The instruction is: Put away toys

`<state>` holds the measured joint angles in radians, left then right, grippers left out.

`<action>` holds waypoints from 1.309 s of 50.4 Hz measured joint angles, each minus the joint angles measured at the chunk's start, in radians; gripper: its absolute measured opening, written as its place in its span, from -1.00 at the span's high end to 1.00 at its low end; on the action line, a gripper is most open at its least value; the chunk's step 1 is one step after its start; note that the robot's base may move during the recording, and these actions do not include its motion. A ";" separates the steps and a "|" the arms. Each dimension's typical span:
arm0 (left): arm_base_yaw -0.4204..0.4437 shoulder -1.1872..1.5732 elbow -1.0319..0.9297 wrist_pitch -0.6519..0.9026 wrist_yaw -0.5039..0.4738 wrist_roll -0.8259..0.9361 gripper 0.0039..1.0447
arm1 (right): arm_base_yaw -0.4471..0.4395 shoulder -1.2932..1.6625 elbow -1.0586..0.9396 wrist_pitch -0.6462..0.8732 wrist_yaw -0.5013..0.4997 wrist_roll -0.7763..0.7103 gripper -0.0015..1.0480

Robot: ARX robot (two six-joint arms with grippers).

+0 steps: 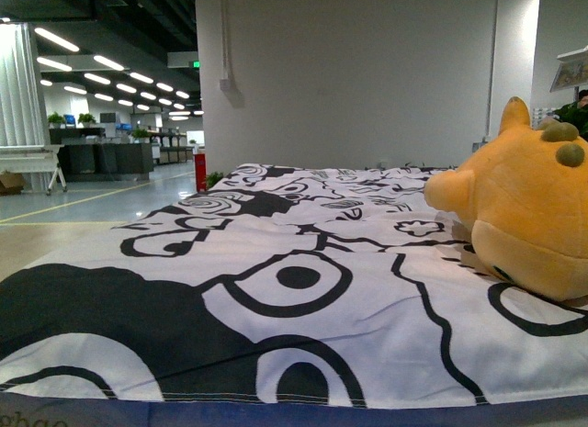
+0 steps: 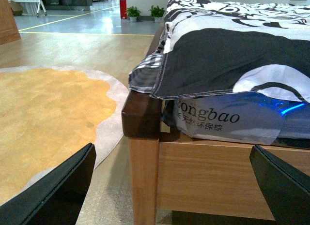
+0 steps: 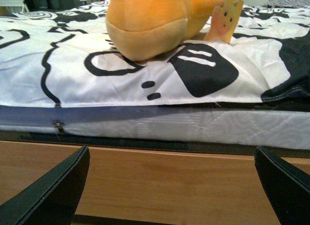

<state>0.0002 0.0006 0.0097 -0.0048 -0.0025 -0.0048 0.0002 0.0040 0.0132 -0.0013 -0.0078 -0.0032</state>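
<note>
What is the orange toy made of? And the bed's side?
The orange toy looks like soft, fuzzy plush fabric, rounded and stuffed. The bed frame seems to be smooth wood: grain lines show, with a slight sheen.

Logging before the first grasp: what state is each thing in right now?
bed sheet: spread flat, one corner hanging over the wooden bed frame.
plush toy: resting on the bed sheet, not held.
left gripper: open, empty.
right gripper: open, empty.
</note>
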 joint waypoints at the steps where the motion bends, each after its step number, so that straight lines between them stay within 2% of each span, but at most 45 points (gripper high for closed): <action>1: 0.000 0.000 0.000 0.000 0.001 0.000 -0.89 | 0.000 0.000 0.000 0.000 0.000 0.000 -0.99; 16: 0.000 0.000 0.000 0.000 0.002 0.000 -0.89 | 0.000 0.000 0.000 0.000 0.003 0.000 -0.99; 18: 0.000 0.000 0.000 0.000 0.002 0.000 -0.89 | -0.012 0.011 0.008 -0.029 -0.032 0.025 -0.99; 23: 0.000 0.000 0.000 0.000 0.002 0.000 -0.89 | -0.088 0.089 0.033 -0.061 -0.138 0.116 -0.99; 32: 0.000 0.000 0.000 0.000 0.002 0.000 -0.89 | -0.309 0.291 0.112 0.105 -0.330 0.229 -0.99; 38: 0.000 0.000 0.000 0.000 0.002 0.000 -0.89 | -0.358 0.431 0.181 0.225 -0.352 0.250 -0.99; 47: 0.000 0.000 0.000 0.000 0.002 0.000 -0.89 | -0.320 0.642 0.329 0.352 -0.331 0.251 -0.99; 55: 0.000 0.000 0.000 0.000 0.002 0.000 -0.89 | -0.191 0.861 0.566 0.387 -0.238 0.217 -0.99; 66: 0.000 0.000 0.000 0.000 0.002 0.000 -0.89 | -0.058 1.053 0.780 0.378 -0.137 0.154 -0.99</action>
<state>-0.0002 0.0006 0.0097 -0.0048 -0.0002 -0.0048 -0.0582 1.0569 0.7933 0.3767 -0.1452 0.1509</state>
